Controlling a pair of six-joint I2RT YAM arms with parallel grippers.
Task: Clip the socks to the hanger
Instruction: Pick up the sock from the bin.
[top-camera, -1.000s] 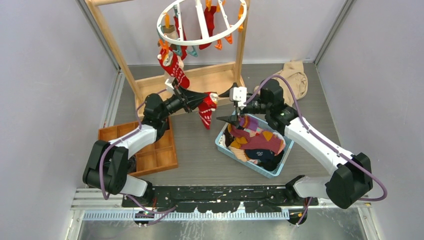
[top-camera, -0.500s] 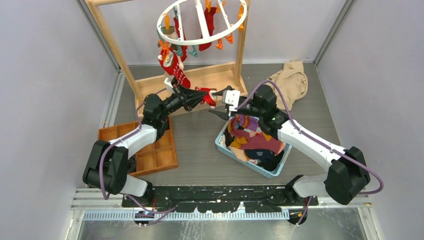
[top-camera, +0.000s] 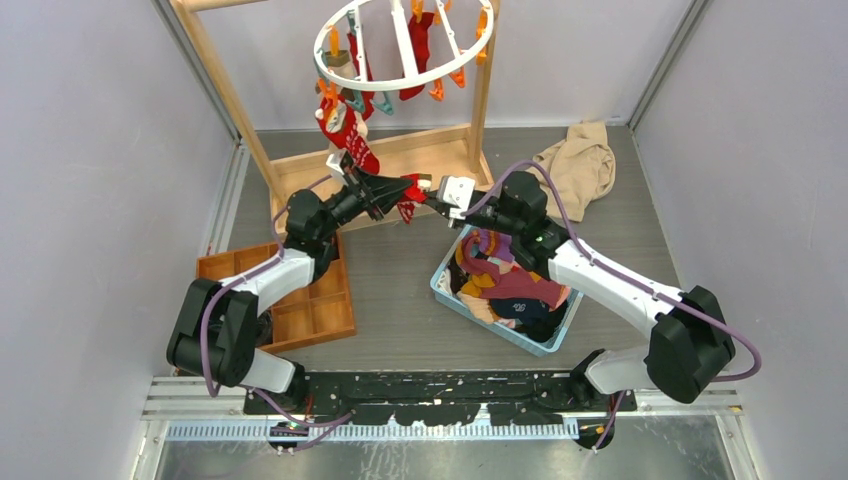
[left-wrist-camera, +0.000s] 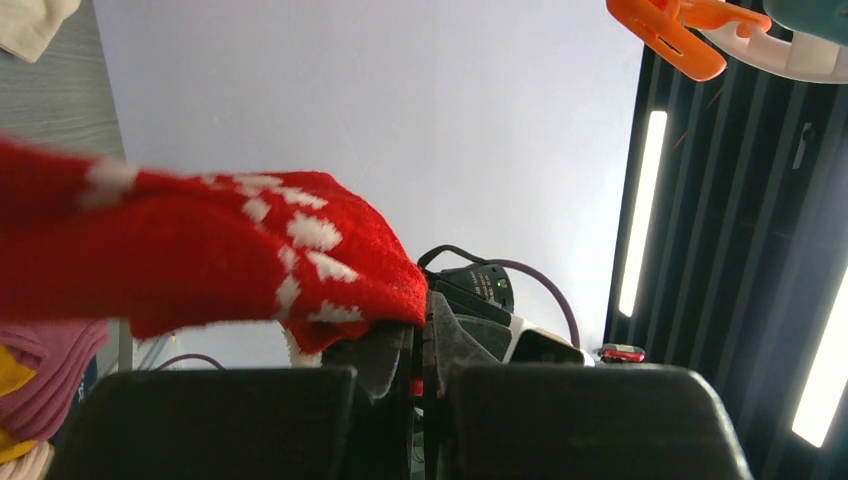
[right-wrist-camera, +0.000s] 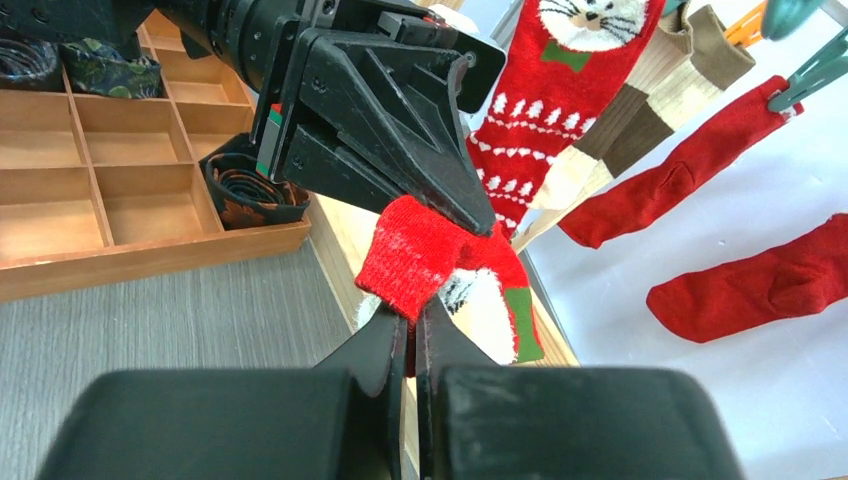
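Both grippers are clamped on the same red sock (top-camera: 408, 197), which has a white pattern and hangs loose and bunched from their tips just in front of the base of the wooden frame (top-camera: 420, 150). The left gripper (top-camera: 398, 190) has its jaws pressed together on one end of the sock; in the left wrist view the fabric (left-wrist-camera: 200, 255) spreads from the closed fingertips (left-wrist-camera: 390, 355) out to the left. The right gripper (right-wrist-camera: 412, 318) is pinched nearly flat on a folded red edge of the sock (right-wrist-camera: 420, 255), its tips almost meeting the tips of the left gripper (right-wrist-camera: 470, 215), so the two heads stand nose to nose with little room between them. The hanger (top-camera: 404, 40) hangs from the top of the frame, above and behind the held sock, with a red cat-patterned sock (right-wrist-camera: 570, 80) and other socks already clipped on its frame-post side. In front of the frame, under the right arm, sits a blue basket (top-camera: 487, 323) heaped with socks. A wooden compartment tray (top-camera: 310, 310) lies in front of the frame's left post, and bare tabletop lies between tray and basket.
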